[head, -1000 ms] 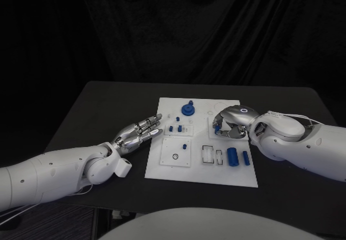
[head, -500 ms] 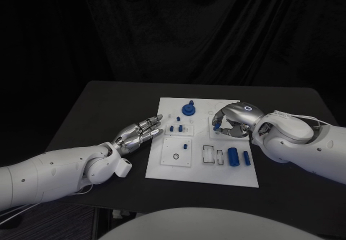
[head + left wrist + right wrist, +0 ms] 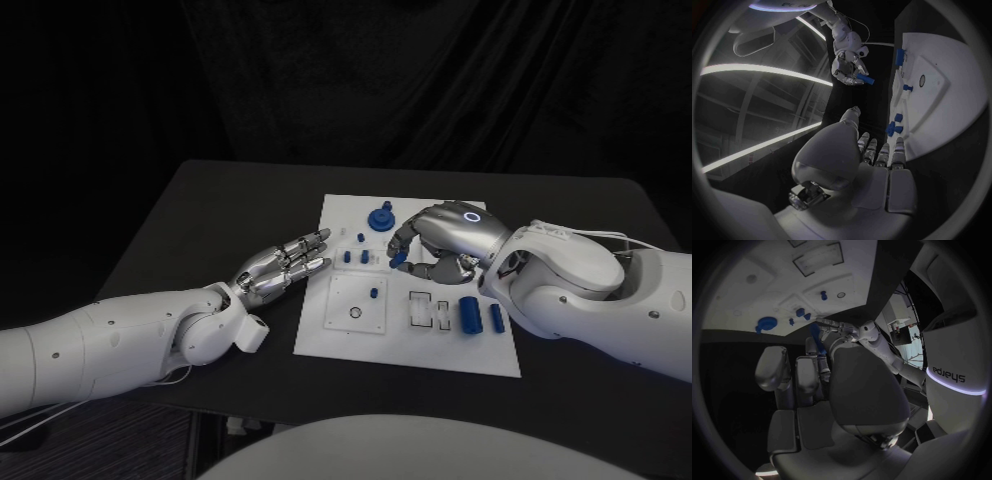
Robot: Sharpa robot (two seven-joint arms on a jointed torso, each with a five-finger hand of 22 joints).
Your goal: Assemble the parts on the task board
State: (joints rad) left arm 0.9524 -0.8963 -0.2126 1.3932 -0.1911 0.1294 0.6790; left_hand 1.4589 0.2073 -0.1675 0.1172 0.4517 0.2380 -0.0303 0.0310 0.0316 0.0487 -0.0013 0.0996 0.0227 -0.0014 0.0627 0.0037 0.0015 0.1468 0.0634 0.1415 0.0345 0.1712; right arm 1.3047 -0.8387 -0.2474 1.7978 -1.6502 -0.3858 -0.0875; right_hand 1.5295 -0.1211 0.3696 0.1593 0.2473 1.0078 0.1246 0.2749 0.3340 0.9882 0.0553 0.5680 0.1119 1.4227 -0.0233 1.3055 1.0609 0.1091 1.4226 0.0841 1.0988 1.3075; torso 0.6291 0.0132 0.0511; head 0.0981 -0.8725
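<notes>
One blue part (image 3: 400, 259) — in right hand (image 3: 437, 243)

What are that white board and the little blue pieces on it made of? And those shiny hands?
The board looks like matte white plastic: flat, even, no glare. The blue parts seem moulded or printed plastic, uniform in colour with a dull sheen. The right hand and left hand look like brushed metal or metallic-coated plastic; their silver surfaces catch light.

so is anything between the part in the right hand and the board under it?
Nothing visible. The right hand holds a small blue part in its fingers above the task board. The left wrist view shows open space between part and board. The blue pieces standing nearby sit to the side. The left hand lies off the board's edge.
</notes>
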